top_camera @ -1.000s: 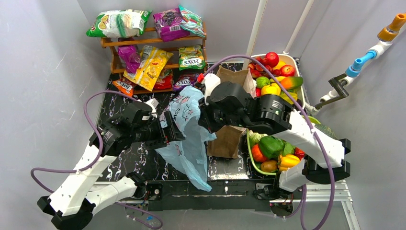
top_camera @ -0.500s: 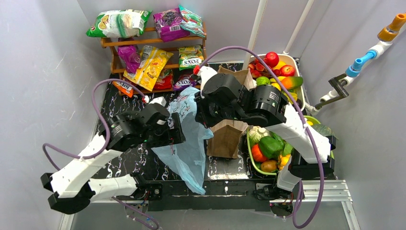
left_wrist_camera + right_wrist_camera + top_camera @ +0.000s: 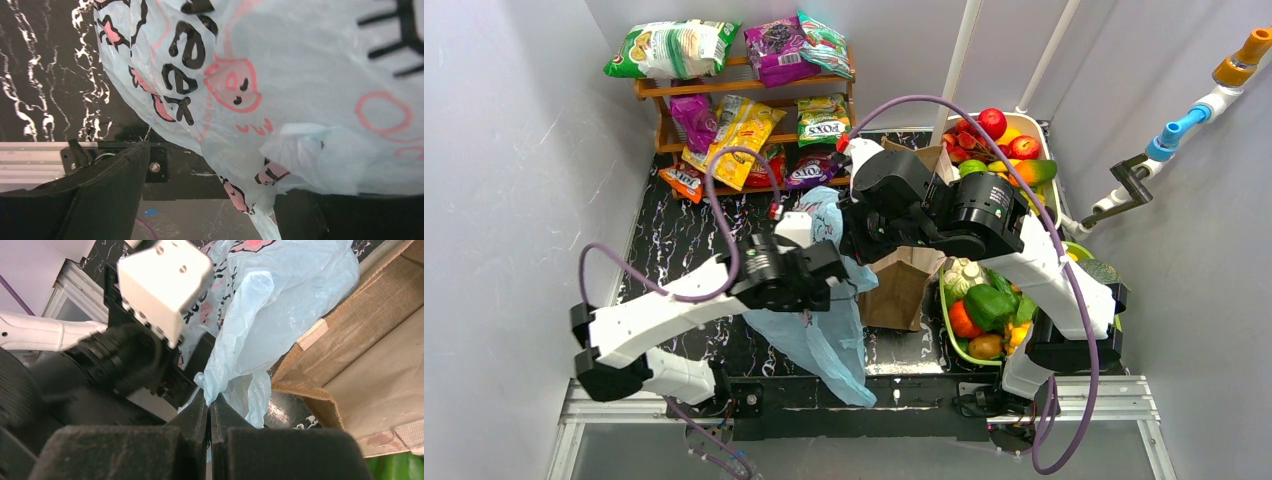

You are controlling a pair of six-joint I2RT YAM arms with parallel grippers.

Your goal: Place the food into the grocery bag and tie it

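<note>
The right gripper (image 3: 209, 402) we see with fingers together, pinching an edge of the thin translucent light-blue plastic grocery bag (image 3: 265, 310). The left gripper (image 3: 215, 185) stands apart, with the bag's printed film sagging between its fingers.

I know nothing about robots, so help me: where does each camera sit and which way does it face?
Top external: above and behind the robot, looking down at the table; left arm and right arm show.
Left wrist: on the left arm, facing the grocery bag; open left gripper frames it.
Right wrist: on the right arm, facing the bag's edge in the shut right gripper; left arm beyond.
Shared: both wrist views show that bag.
</note>
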